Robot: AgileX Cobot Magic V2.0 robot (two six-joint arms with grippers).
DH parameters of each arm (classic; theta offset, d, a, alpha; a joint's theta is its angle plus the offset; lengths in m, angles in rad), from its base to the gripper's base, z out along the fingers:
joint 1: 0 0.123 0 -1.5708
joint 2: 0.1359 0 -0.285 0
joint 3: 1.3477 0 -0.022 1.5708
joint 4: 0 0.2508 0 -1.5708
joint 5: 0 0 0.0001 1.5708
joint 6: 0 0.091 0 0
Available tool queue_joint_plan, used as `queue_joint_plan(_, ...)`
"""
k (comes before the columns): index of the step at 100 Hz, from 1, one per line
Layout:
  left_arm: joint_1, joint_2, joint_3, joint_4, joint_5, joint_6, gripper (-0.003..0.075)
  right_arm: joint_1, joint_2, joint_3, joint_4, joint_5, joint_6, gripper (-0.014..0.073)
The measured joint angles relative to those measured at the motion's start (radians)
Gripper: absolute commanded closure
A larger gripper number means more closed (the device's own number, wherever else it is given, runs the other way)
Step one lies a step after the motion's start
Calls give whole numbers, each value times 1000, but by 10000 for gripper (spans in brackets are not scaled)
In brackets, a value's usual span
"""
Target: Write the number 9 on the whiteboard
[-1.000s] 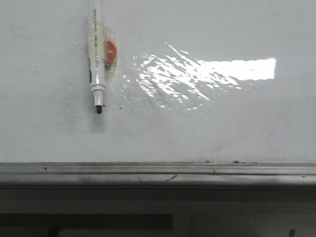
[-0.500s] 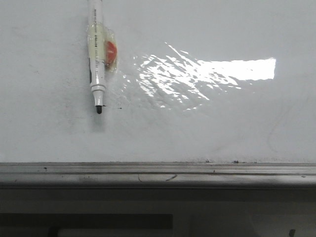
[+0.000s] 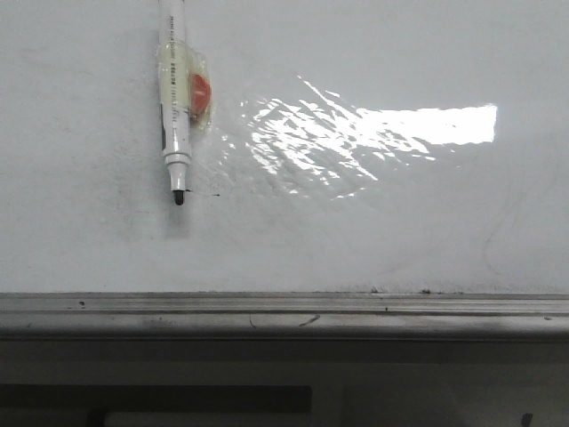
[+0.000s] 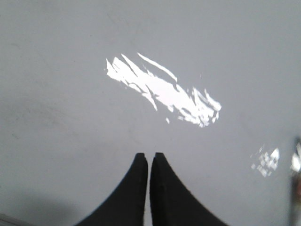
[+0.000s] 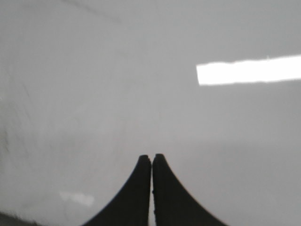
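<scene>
Marker (image 3: 173,98) unmoved on whiteboard (image 3: 373,231) since earlier; left end effector (image 4: 149,157) and right end effector (image 5: 152,159) closed (both empty).

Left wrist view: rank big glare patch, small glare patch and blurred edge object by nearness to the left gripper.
1. Big glare patch, ahead of the left gripper on the whiteboard.
2. Small glare patch, off sideways.
3. Blurred edge object, beyond that.

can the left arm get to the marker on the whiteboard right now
Probably yes. Nothing shows between the left end effector and the whiteboard. But its jaws are shut, and the marker looks taped down.
</scene>
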Motion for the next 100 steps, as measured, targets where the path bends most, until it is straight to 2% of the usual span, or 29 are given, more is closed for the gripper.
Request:
queue_joint_plan(11,0,0,0,-176,-29,0,741,0,-1,0,62,-91,0,635)
queue_joint_plan(20,0,0,-6,-196,-8,8,741,0,-1,-6,159,-82,0,635)
queue_joint_plan(27,0,0,-41,-138,52,36,741,0,-1,-56,189,23,0,634)
queue_joint_plan(40,0,75,-193,50,187,68,719,0,66,-233,166,340,0,633)
queue_joint_plan(45,0,137,-256,111,243,74,662,0,112,-300,130,437,0,633)
queue_joint_plan(52,0,240,-339,160,323,116,524,0,177,-383,69,516,0,625)
queue_joint_plan(57,0,315,-387,171,369,164,403,0,221,-441,33,542,-2,582)
queue_joint_plan(65,0,443,-445,171,421,235,298,-2,294,-508,2,554,-8,472)
queue_joint_plan(78,-26,606,-499,90,442,340,304,-2,389,-581,-3,572,-11,215)
queue_joint_plan(83,-58,660,-509,22,444,392,317,-2,417,-593,-3,580,-12,146)
queue_joint_plan(89,-110,706,-516,-48,441,453,329,-2,443,-600,-3,587,-12,106)
queue_joint_plan(100,-221,789,-518,-155,415,495,335,-2,461,-600,-3,592,-12,113)
